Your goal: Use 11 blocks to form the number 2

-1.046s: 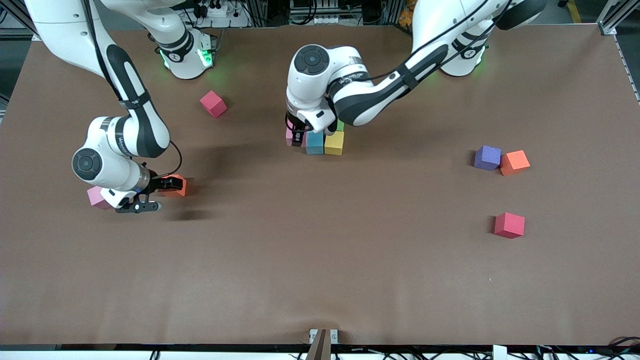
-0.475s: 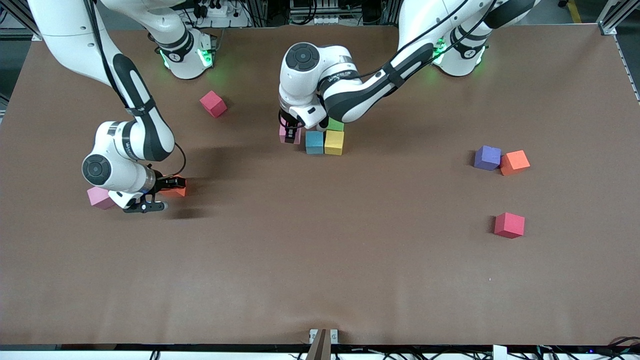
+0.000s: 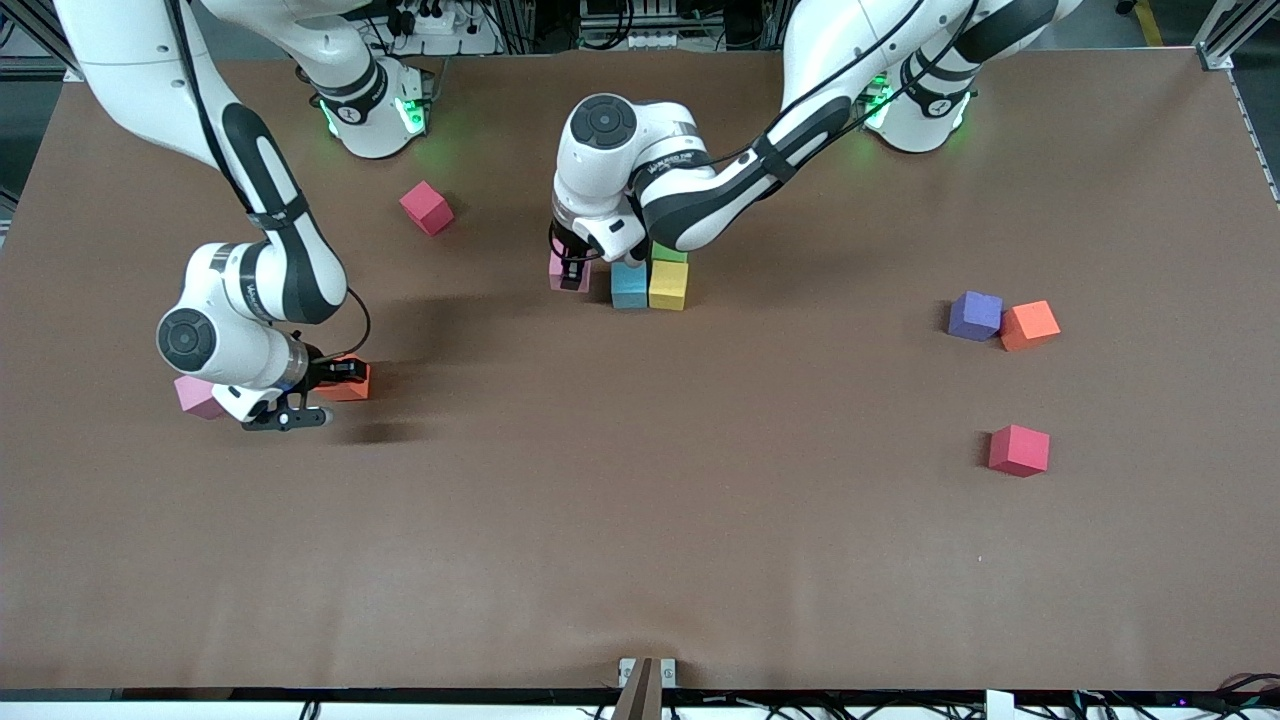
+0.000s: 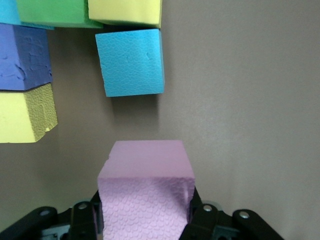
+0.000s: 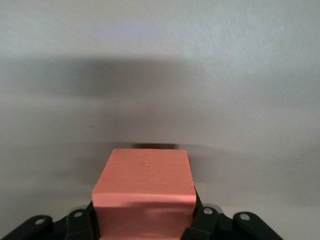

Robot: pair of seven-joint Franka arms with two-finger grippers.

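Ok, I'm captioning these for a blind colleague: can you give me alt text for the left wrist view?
The left claw is shut on a pink block, seen from just above it over the brown table. Past it lie a light blue block, a purple block and two yellow blocks with a green one, part of the figure being built.

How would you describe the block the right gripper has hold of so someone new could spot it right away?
Start at the right arm's end of the table, where the right gripper sits low over the surface. It is shut on an orange block, seen between its fingers in the right wrist view. A pink block lies close by, partly under the arm; only the orange one is gripped.
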